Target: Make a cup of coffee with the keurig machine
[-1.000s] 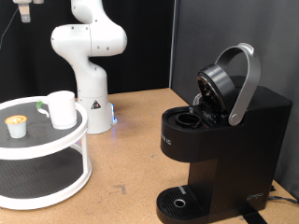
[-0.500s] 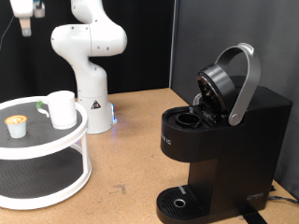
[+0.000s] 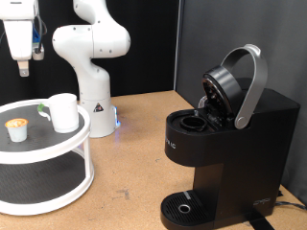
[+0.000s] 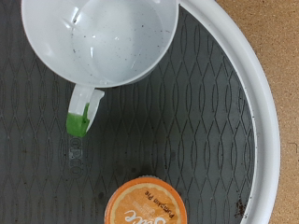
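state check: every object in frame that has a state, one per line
keurig machine: lid raised, pod chamber open, nothing on its drip tray.
cup: upright on the stand's upper shelf, empty inside.
pod: upright on the same shelf, foil top sealed, apart from the cup.
end effector: in the air above the shelf, holding nothing.
two-tier stand: lower shelf bare where visible.

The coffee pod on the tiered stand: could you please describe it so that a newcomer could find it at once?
At the exterior view's left stands a round white two-tier stand with black mesh shelves, below the end effector. On its upper shelf, left of the plain white cylindrical mug, sits the small white coffee pod. Its tan-orange foil top and far smaller size distinguish it from the mug.
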{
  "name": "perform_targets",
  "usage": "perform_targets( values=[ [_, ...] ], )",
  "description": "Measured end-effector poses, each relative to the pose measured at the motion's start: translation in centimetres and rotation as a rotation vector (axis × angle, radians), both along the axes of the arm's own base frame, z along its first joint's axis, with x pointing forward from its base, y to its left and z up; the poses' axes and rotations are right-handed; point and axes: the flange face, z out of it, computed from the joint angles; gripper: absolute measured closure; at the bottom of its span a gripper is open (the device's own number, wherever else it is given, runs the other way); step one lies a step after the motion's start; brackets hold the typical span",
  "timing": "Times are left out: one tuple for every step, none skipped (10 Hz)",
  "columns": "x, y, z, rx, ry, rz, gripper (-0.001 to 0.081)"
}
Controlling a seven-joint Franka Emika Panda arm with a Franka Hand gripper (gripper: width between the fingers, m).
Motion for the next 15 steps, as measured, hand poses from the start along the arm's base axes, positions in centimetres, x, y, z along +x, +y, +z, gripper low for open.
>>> perform_targets(
  values=[
    [0.0, 0.0, 0.0, 0.002, 0.003, 0.0, 0.0003],
    [-0.1, 0.0, -0.1, 0.012, 0.001, 0.046, 0.0003],
    [-0.3, -0.5, -0.3, 0.022, 0.0, 0.08, 0.0003],
    [-0.5, -0.9, -0.7, 0.03, 0.0, 0.091, 0.0003],
    [-0.5, -1.2, -1.3, 0.033, -0.005, 0.088, 0.0003],
    [-0.3, -1.5, -2.2, 0.032, -0.015, 0.08, 0.0003],
    [-0.1, -1.8, -3.3, 0.031, -0.018, 0.063, 0.0003],
    [0.3, -2.1, -4.6, 0.028, -0.016, 0.051, 0.0003],
    [0.7, -2.2, -5.8, 0.024, -0.007, 0.046, 0.0003],
    [1.0, -2.4, -7.0, 0.019, 0.001, 0.045, 0.0003],
    [1.2, -2.5, -8.0, 0.013, 0.007, 0.045, 0.0003],
    [1.4, -2.6, -9.0, 0.004, 0.012, 0.046, 0.0003],
    [1.5, -2.8, -9.8, -0.005, 0.011, 0.047, 0.0003],
    [1.5, -3.0, -10.6, -0.013, 0.006, 0.046, 0.0003],
    [1.4, -3.1, -11.3, -0.019, 0.002, 0.046, 0.0003]
  ],
)
